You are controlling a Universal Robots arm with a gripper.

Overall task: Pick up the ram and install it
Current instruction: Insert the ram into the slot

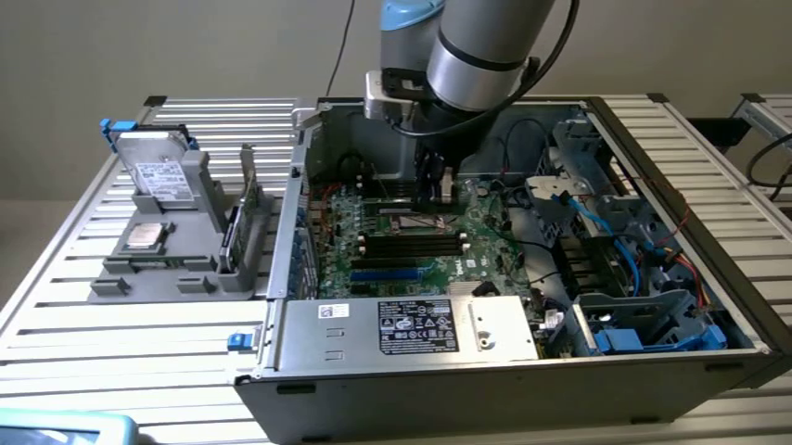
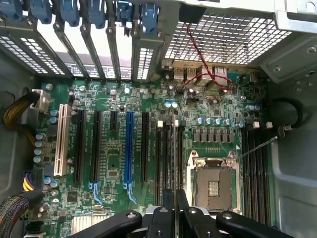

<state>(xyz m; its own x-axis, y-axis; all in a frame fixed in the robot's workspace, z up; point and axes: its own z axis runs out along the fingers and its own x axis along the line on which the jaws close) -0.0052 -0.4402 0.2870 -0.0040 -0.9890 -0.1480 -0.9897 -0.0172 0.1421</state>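
Reaching down into the open computer case (image 1: 495, 399), the arm (image 1: 489, 46) stands almost vertical over the motherboard (image 2: 114, 168). Its gripper (image 2: 175, 196) is pinched narrow on what looks like the ram (image 2: 174, 148), which shows edge-on as a thin strip just above the black memory slots (image 2: 162, 158), beside the empty processor socket (image 2: 214, 186). The stick is probably light, stiff and brittle under side load. The long top edge, clear of chips and contacts, seems the safest place to hold it.
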